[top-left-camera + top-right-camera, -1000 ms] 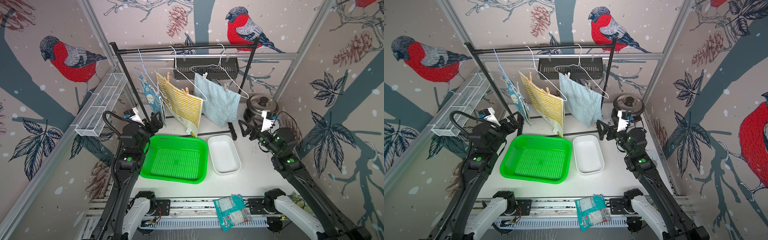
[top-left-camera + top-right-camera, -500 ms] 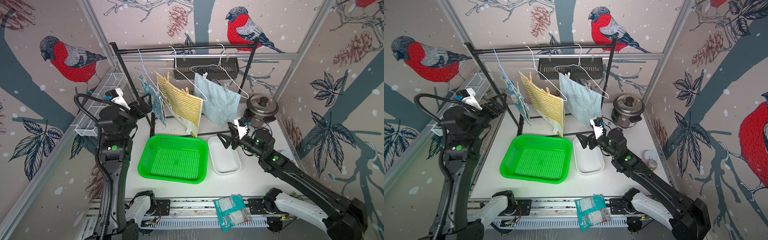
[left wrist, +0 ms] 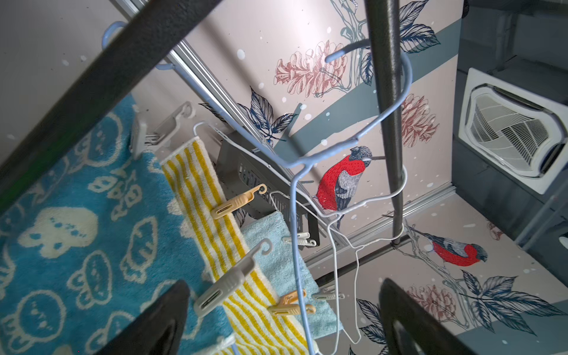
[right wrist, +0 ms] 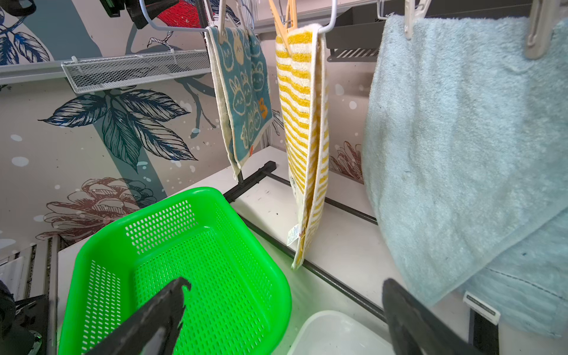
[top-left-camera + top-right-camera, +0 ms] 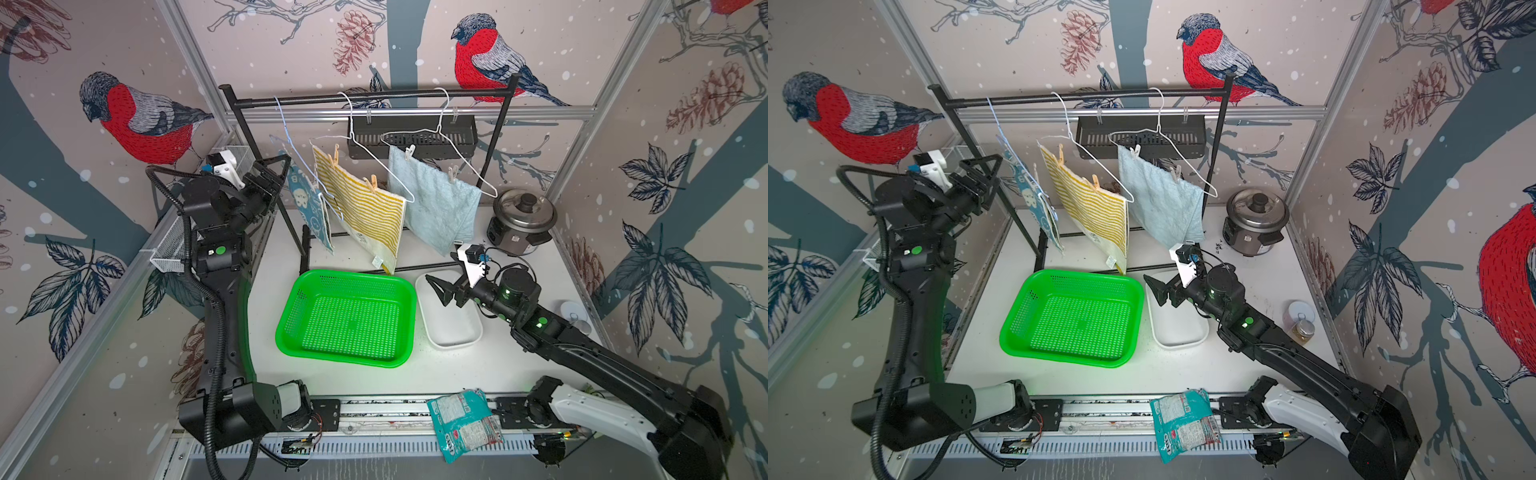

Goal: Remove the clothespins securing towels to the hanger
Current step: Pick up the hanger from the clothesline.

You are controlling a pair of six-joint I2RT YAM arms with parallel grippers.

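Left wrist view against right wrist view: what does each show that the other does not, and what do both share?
Only the left wrist view shows the white ceiling vent and the blue wire hanger hook around the black metal top rail. Only the right wrist view shows the green perforated plastic basket, the white plastic tray and the white wire-mesh shelf. Both show the teal-blue cartoon towel, the yellow-and-white striped towel and the light-blue terry towel, with tan and grey clothespins on them.
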